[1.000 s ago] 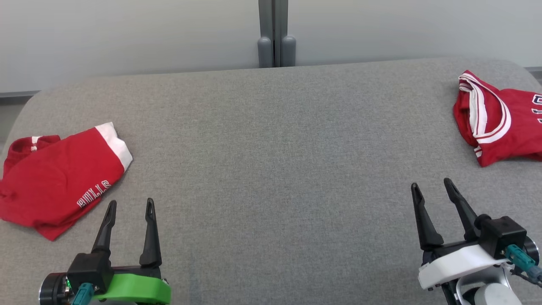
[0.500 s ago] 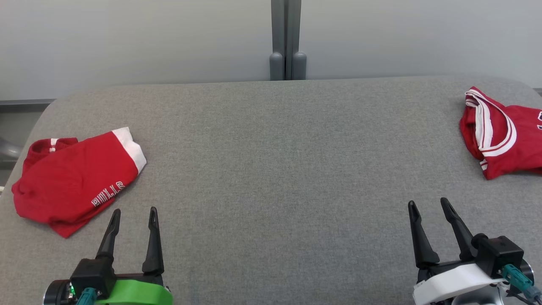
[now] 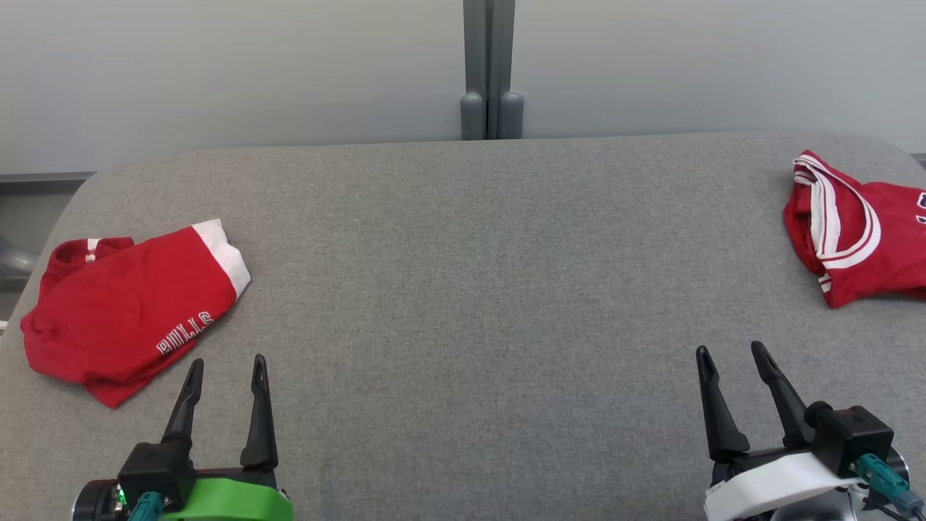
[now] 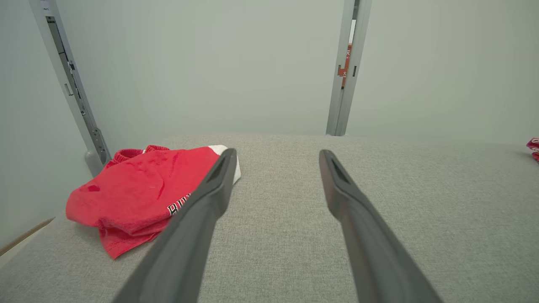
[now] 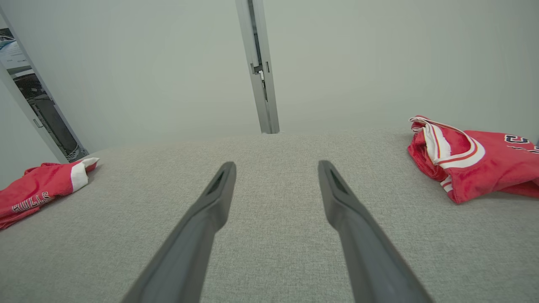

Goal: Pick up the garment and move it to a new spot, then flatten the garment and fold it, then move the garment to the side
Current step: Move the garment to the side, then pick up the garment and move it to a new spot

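A red jersey with white and red striped trim point(image 3: 861, 231) lies crumpled at the far right of the grey padded table point(image 3: 477, 289); the right wrist view has this jersey point(image 5: 471, 160) ahead to the right. Folded red shorts with a white band and white lettering point(image 3: 130, 311) lie at the left, seen as red shorts point(image 4: 143, 189) in the left wrist view. My left gripper point(image 3: 226, 365) stands open just right of the shorts, holding nothing. Below and left of the jersey, my right gripper point(image 3: 727, 352) is open and empty too.
A pale wall with a grey vertical post point(image 3: 489, 69) runs behind the table. The table's rounded left edge point(image 3: 43, 224) lies close to the shorts, and the jersey runs off the head view's right border. Bare grey fabric spans the middle between the two grippers.
The head camera tilted and turned a little, shifting the whole picture down and right. Both grippers stay open and hold their places near the front edge; neither garment has moved.
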